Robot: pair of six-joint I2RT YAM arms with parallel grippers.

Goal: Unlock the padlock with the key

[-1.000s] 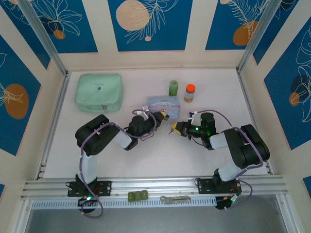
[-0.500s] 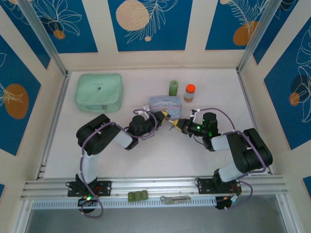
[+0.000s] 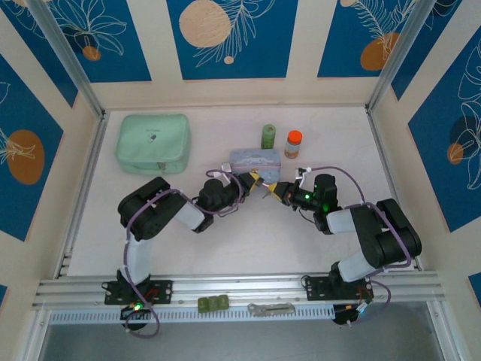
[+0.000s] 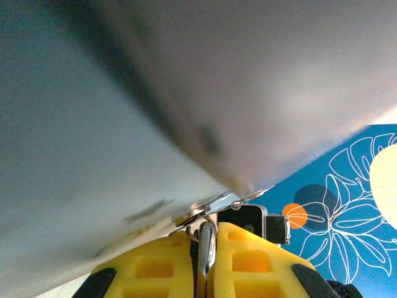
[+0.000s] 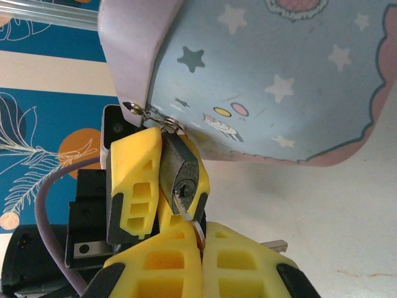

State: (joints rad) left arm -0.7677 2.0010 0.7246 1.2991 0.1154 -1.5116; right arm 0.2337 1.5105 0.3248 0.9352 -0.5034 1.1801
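Padlock [image 5: 180, 177], small, rigid and light, hangs at the star-printed tin's [image 5: 279, 81] clasp, best held by its flat body, as the left gripper [image 4: 208, 242] pinches it now; just ahead of the keyhole, the right gripper [image 3: 279, 192] is clamped on the thin key [image 5: 198, 233] (slippery, apt to twist)

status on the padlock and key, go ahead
Left gripper shut on the padlock. Right gripper shut on the key, tip just short of the keyhole, not in. Pale blue tin hard beside the padlock.
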